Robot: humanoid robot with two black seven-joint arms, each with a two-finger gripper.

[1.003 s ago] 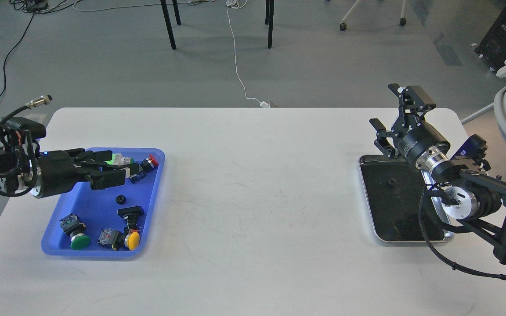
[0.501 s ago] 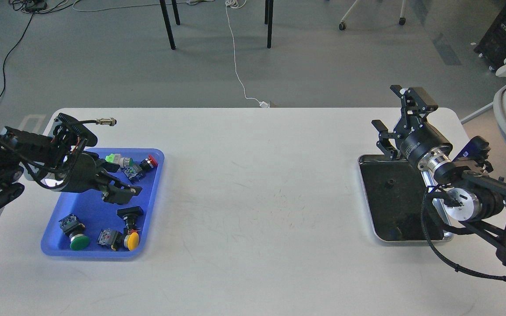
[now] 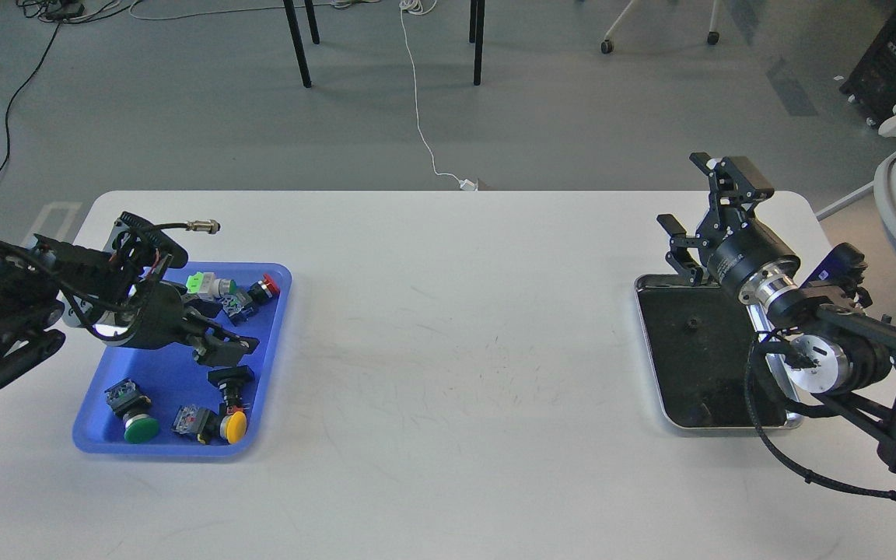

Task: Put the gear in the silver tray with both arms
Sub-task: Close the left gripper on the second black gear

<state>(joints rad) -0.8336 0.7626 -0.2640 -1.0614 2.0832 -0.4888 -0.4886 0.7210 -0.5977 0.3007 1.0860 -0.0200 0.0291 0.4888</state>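
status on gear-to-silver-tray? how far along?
Partly done: one small black gear already lies in the silver tray. In hand: left gripper is still above the blue tray; its grip is hidden. Right gripper waits open. Handover and placing remain.

Both arms reach in from opposite sides.
The left claw [image 3: 222,348] points down and rightward, its fingers too dark to separate; the right claw [image 3: 708,218] is raised with fingers spread apart.
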